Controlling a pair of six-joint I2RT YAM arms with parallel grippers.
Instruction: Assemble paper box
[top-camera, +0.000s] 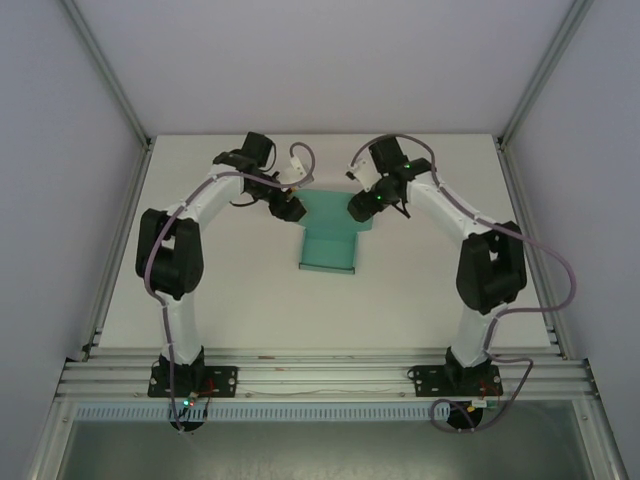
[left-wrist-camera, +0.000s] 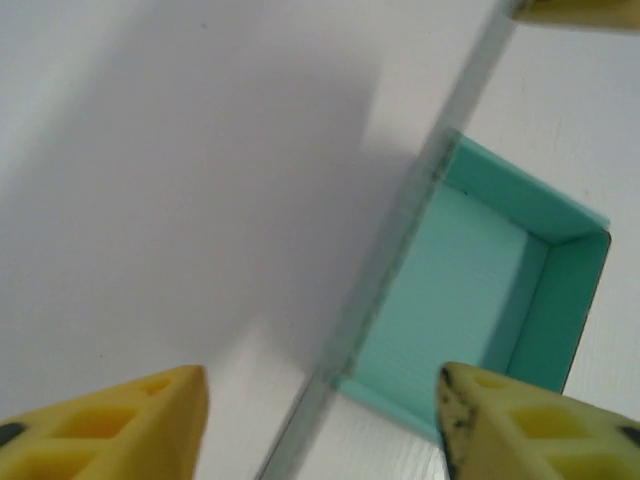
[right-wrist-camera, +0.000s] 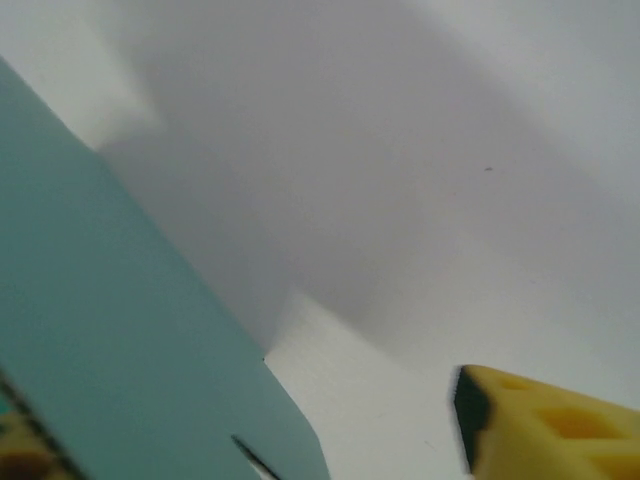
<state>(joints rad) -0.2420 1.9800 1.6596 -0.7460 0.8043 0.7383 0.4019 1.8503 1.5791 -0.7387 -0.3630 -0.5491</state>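
Observation:
The teal paper box (top-camera: 328, 250) lies on the white table between the two arms. Its near part is folded into a shallow tray, and a flat panel (top-camera: 338, 212) reaches back toward the grippers. My left gripper (top-camera: 291, 210) hovers at that panel's left edge. In the left wrist view its yellow fingertips (left-wrist-camera: 110, 425) stand wide apart around the teal card's edge, with the box's tray (left-wrist-camera: 470, 290) just beyond them. My right gripper (top-camera: 360, 207) is at the panel's right edge. It (right-wrist-camera: 240, 430) is open, with the teal card (right-wrist-camera: 110, 330) reaching in from the left and one yellow fingertip (right-wrist-camera: 550, 430) well clear of it.
Aluminium frame rails (top-camera: 120, 100) and white walls bound the table on three sides. Bare table (top-camera: 250, 310) stretches from the box to the arm bases. A yellow fingertip of the right gripper (left-wrist-camera: 580, 10) shows at the top of the left wrist view.

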